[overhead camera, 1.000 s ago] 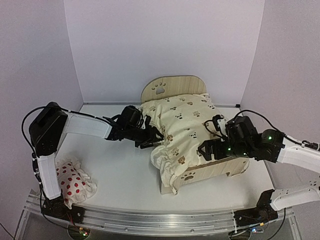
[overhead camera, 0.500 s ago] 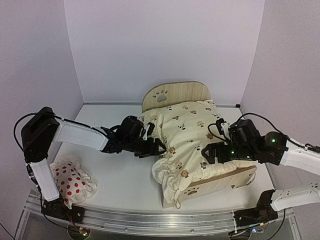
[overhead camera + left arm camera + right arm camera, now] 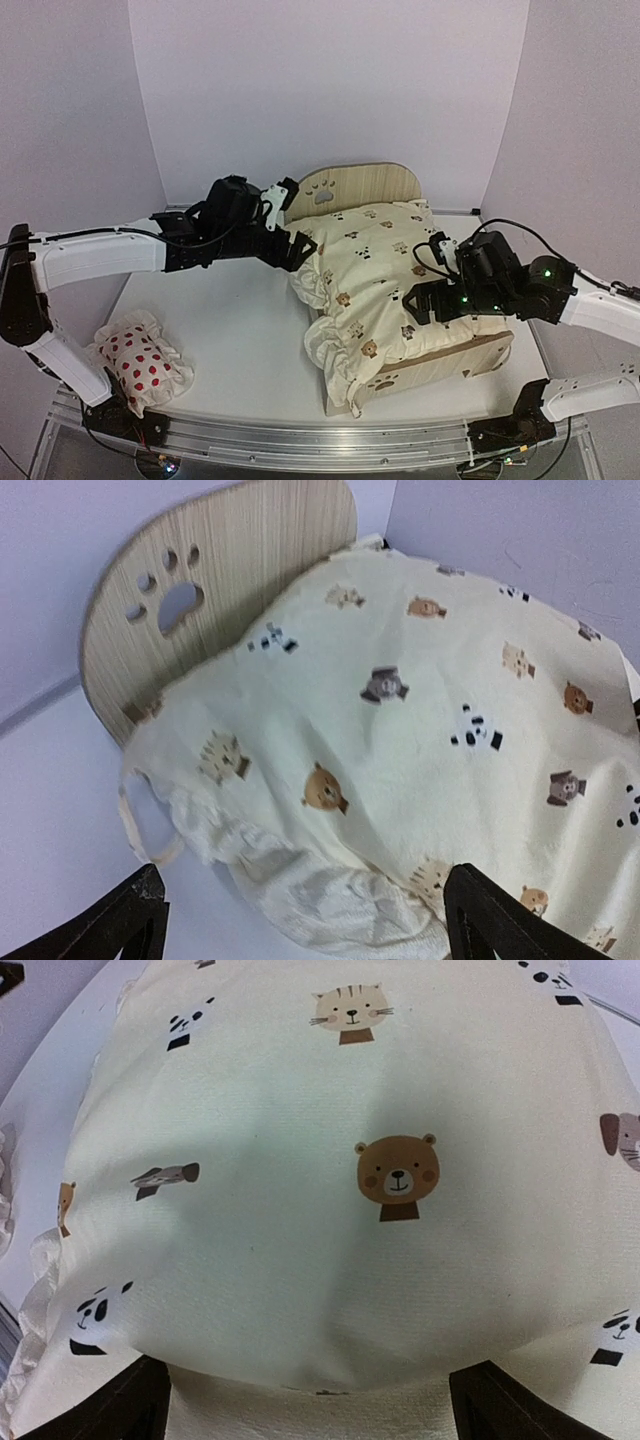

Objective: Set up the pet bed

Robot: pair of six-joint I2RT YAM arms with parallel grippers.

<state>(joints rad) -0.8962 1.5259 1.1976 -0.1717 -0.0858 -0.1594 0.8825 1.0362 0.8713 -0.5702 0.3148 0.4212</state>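
Note:
The pet bed stands right of centre, with its rounded paw-print headboard [image 3: 345,186] at the back and its flat footboard [image 3: 440,362] at the front. The cream animal-print cushion [image 3: 375,265] lies over it and hides the base; its left edge bunches and hangs over the side. My left gripper [image 3: 292,250] is open and empty, just above the cushion's left rear edge. In the left wrist view [image 3: 315,930] it faces the headboard [image 3: 200,590] and the cushion [image 3: 420,720]. My right gripper [image 3: 415,300] is open, low over the cushion's right side [image 3: 330,1180].
A small white pillow with red spots [image 3: 145,360] lies at the front left near the left arm's base. Walls close the table [image 3: 230,330] on the left, back and right. The metal rail [image 3: 320,435] runs along the front.
My left gripper has let go of the cushion's left edge and risen back toward the headboard. The bed and cushion shifted a little forward and right earlier. The right gripper has barely moved.

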